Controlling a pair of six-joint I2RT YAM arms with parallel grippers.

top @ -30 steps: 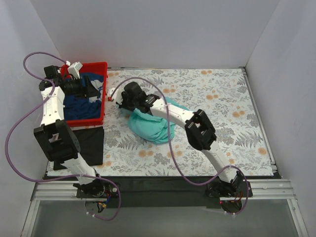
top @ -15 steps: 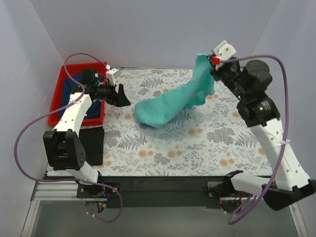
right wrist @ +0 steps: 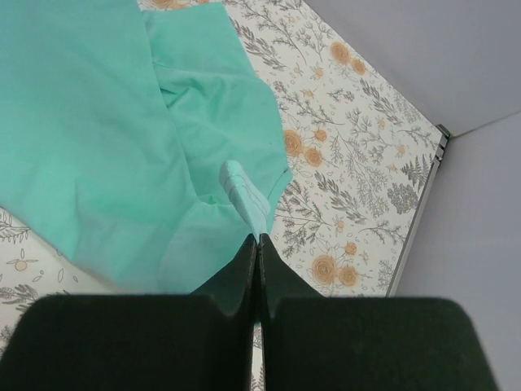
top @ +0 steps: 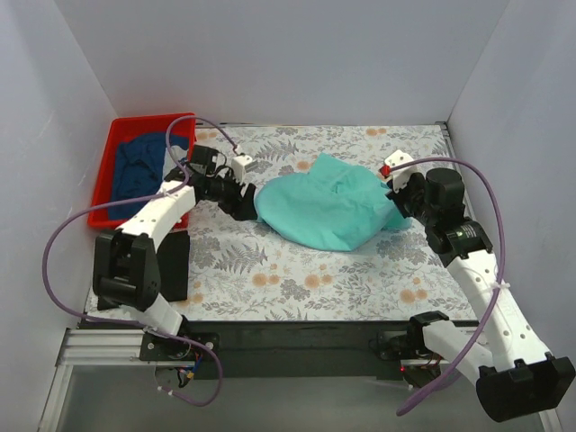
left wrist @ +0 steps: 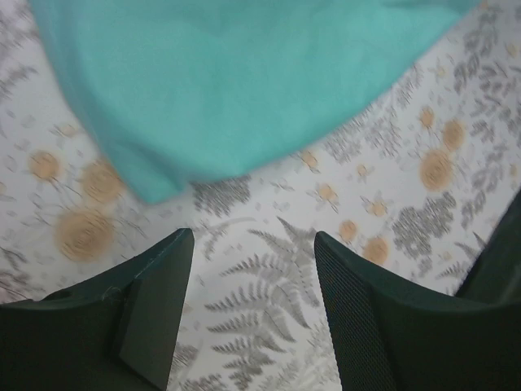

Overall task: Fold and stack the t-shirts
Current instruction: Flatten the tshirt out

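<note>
The teal t-shirt (top: 328, 211) lies loosely spread on the floral table cover (top: 297, 274), mid-table. My right gripper (top: 397, 202) is at its right edge, shut on a fold of the teal hem (right wrist: 248, 195); the jaws meet there (right wrist: 259, 238). My left gripper (top: 245, 205) is low at the shirt's left edge, open and empty. In the left wrist view its fingers (left wrist: 155, 301) straddle bare cover, just short of the teal shirt (left wrist: 244, 90). The navy shirt (top: 139, 166) lies crumpled in the red bin. The black shirt (top: 169, 261) lies flat at the front left, partly behind the left arm.
The red plastic bin (top: 148, 120) stands at the back left corner. White walls close the table at the back and both sides. The table's metal edge (right wrist: 431, 175) runs close to the right of my right gripper.
My right gripper carried the teal shirt from the left side up to the right, then lowered it, spreading it on the table. My left gripper left the bin and moved to the shirt's left edge.
</note>
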